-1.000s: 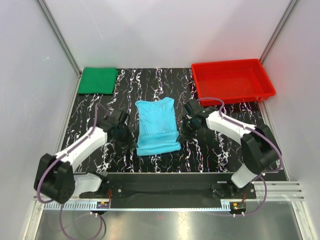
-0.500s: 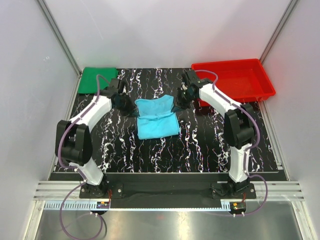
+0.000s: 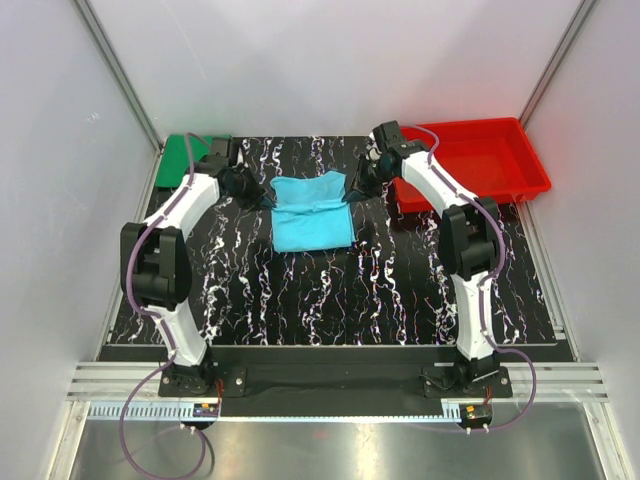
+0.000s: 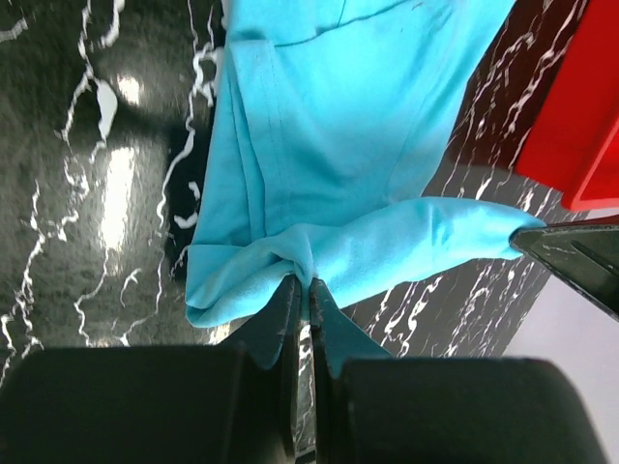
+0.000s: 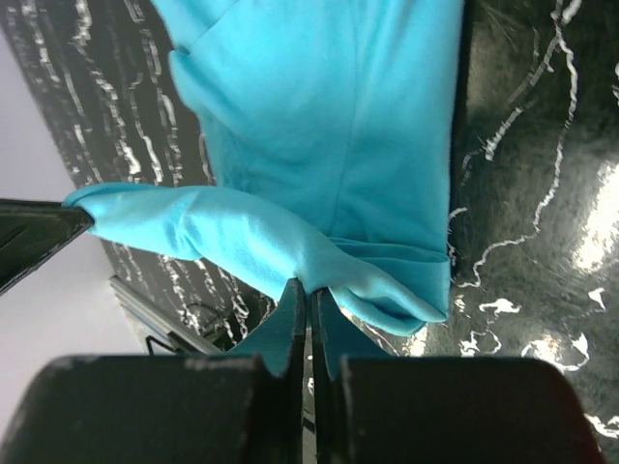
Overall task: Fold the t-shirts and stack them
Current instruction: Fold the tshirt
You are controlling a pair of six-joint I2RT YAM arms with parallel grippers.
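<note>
The light cyan-blue t-shirt (image 3: 312, 212) lies folded in half on the black marbled table, its near edge lifted between both grippers. My left gripper (image 3: 262, 194) is shut on the left end of that edge. My right gripper (image 3: 356, 188) is shut on the right end of that edge. The cloth hangs taut between them, and each wrist view shows the other gripper's fingertip at the frame edge. The dark green t-shirt (image 3: 182, 156) lies folded at the far left corner, partly hidden by my left arm.
A red plastic tray (image 3: 490, 160) stands at the far right, close behind my right arm. White walls with metal posts enclose the table (image 3: 330, 300). The arm bases sit at the near edge.
Both grippers carried the shirt's near edge away from the bases and over its far half, so the shirt went from long and flat to folded short. Both arms now stretch far back.
</note>
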